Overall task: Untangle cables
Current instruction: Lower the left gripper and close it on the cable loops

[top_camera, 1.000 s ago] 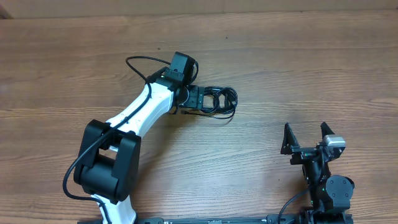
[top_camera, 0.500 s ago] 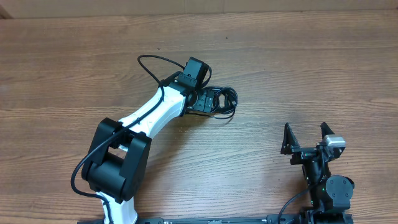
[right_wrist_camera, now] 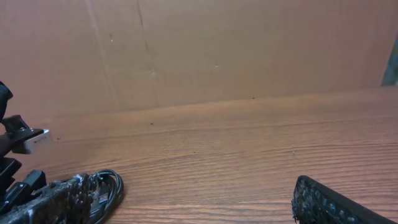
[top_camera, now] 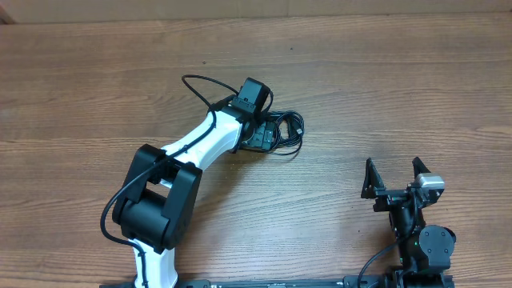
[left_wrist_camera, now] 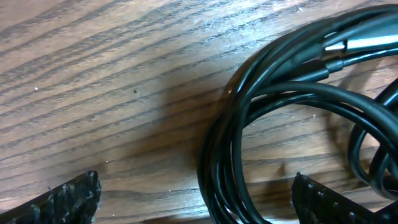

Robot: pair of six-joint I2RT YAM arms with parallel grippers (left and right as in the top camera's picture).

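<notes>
Overhead, the wooden table (top_camera: pixel 416 88) fills the view. The white-and-black left arm (top_camera: pixel 200 144) rises from 7 o'clock and reaches toward 1 o'clock, ending just off the table's middle. The right arm (top_camera: pixel 420 236) sits low at 4 o'clock; the right gripper (top_camera: pixel 394 178) has its fingers spread wide and holds nothing. The left gripper (top_camera: pixel 262 134) stands open over the cables (top_camera: pixel 290 132), a black coiled bundle lying on the wood at 2 o'clock of centre. The coil's edge runs between the left gripper's parted fingertips (left_wrist_camera: pixel 68 199).
</notes>
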